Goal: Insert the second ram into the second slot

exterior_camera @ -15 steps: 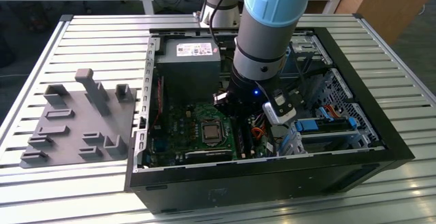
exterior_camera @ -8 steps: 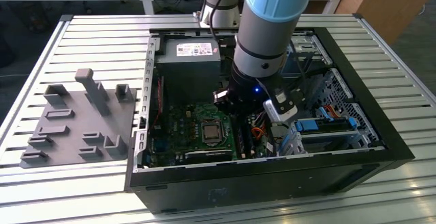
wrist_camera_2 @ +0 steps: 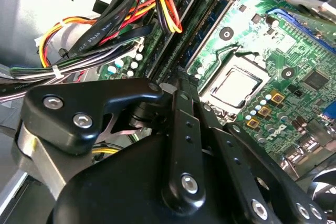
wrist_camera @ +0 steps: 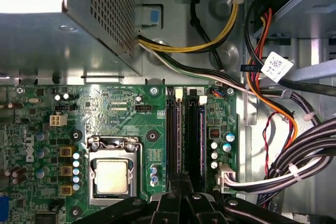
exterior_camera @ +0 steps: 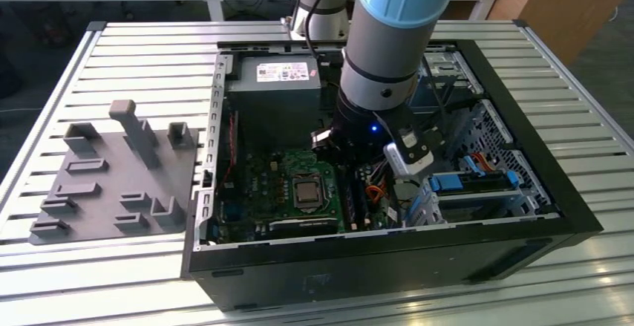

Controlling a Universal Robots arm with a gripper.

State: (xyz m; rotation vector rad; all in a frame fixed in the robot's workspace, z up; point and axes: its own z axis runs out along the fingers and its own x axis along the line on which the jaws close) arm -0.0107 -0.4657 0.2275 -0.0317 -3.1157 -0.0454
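Arm reaches down into the open case [exterior_camera: 554, 214] on the slatted table [exterior_camera: 119, 36]; gripper [exterior_camera: 349, 164] sits low over the board [exterior_camera: 272, 185], just beside the CPU socket [exterior_camera: 305, 192]. First wrist view looks straight down: two slots [wrist_camera: 186, 135] run side by side beside the socket, both seem to have modules seated, and the ram [wrist_camera: 201, 137] looks like the one nearer the cables [wrist_camera: 294, 161]. Second wrist view gives the black linkage close up, fingers drawn together above the slots; can't tell if anything is held. Exterior view adds a grey fixture [exterior_camera: 114, 174] on the table.
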